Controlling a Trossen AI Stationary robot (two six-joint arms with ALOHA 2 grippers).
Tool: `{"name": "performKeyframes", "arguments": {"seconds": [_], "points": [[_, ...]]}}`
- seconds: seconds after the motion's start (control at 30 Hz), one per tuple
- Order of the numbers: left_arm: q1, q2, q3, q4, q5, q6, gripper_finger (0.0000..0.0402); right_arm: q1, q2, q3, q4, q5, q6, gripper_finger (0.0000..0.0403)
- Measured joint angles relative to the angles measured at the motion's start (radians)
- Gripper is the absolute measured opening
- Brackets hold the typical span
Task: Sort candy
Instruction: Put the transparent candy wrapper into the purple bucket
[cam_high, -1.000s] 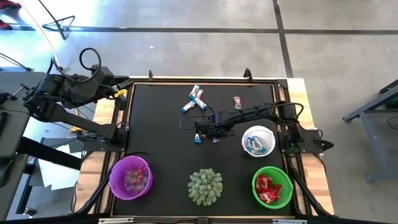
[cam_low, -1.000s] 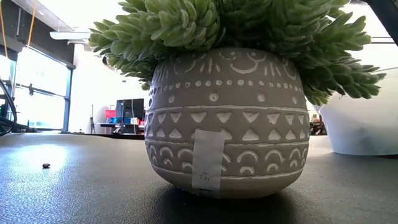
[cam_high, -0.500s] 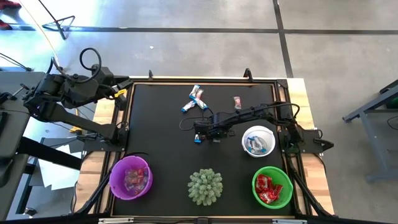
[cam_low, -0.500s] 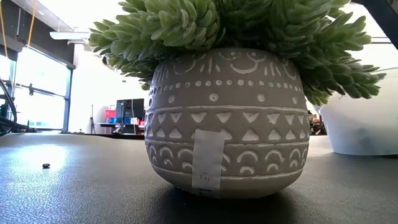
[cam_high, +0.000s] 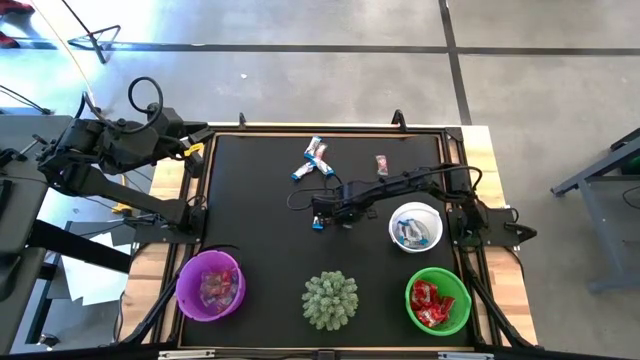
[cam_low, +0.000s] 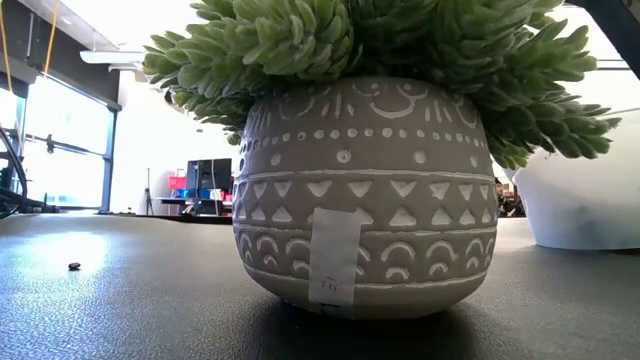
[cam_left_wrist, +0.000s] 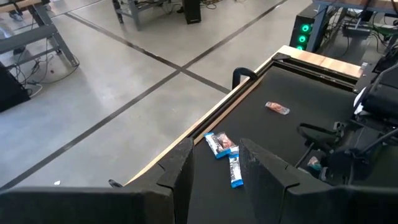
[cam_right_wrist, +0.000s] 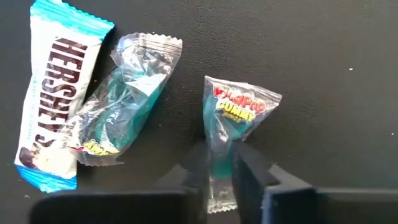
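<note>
My right gripper (cam_high: 321, 217) points down at the middle of the black mat (cam_high: 260, 230), shut on a small blue candy in a clear printed wrapper (cam_right_wrist: 239, 102). Beside it on the mat lie a second blue candy (cam_right_wrist: 121, 106) and a white-and-blue bar (cam_right_wrist: 53, 93). More candy lies near the far edge: two blue-and-white bars (cam_high: 312, 160) and a pinkish one (cam_high: 381, 163). My left gripper (cam_left_wrist: 217, 186) hangs open, high over the mat's far left corner, with nothing between its fingers. My right gripper pinches the middle of the blue candy between its two fingers (cam_right_wrist: 252, 171). The fingers come from above, pointing down. The candy lies flat on the mat, its wide printed end clear of the fingers.
Along the near edge stand a purple bowl (cam_high: 210, 284), a spiky green plant in a patterned pot (cam_high: 330, 299) and a green bowl with red candy (cam_high: 438, 300). A white bowl with blue-and-white candy (cam_high: 415, 226) sits to the right of my right gripper.
</note>
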Motion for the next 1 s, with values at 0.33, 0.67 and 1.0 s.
{"name": "performKeyframes", "arguments": {"seconds": [0.33,0.67,1.0], "points": [[0.0,0.0,0.0,0.0,0.0,0.033,0.0113,0.004,-0.074,0.044,0.0,0.011,-0.021,0.0019],[0.0,0.0,0.0,-0.007,0.119,0.069,0.0113,0.066,-0.085,0.364,0.044,0.085,-0.367,0.0017],[-0.05,0.0,0.0,0.037,0.508,0.149,0.0113,0.14,-0.086,0.695,0.058,0.417,-0.832,0.0016]]}}
